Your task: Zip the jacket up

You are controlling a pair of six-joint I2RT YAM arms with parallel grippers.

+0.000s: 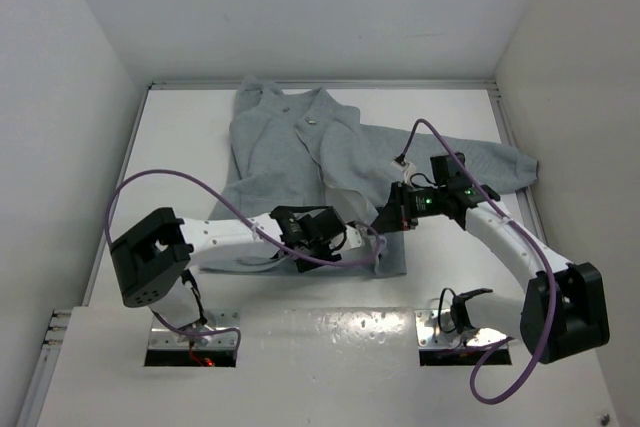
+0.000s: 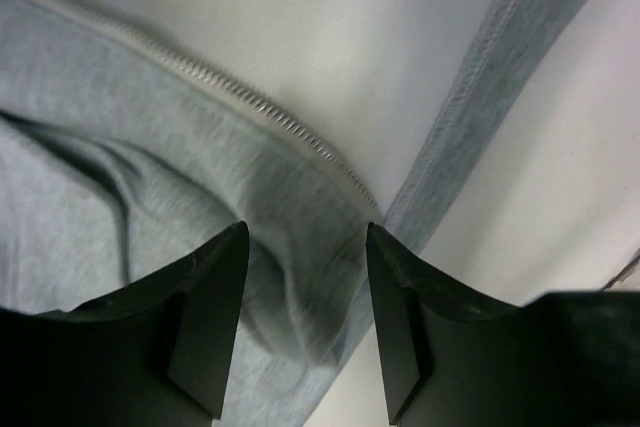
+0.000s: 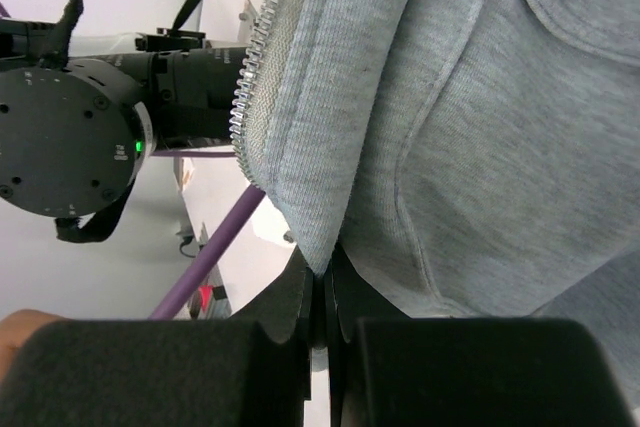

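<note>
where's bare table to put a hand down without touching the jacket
Bare table runs between the left wall and the jacket, and in the far right corner beyond its sleeve. Crowded at the near hem, where the left claw straddles the fabric and the right claw pinches it.

The jacket (image 1: 280, 147) is light grey, its zipper teeth (image 3: 251, 57) whitish, the cable (image 3: 205, 259) purple.

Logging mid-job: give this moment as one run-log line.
left pincer: open over jacket hem | right pincer: shut on jacket front edge | zipper: unzipped
</note>
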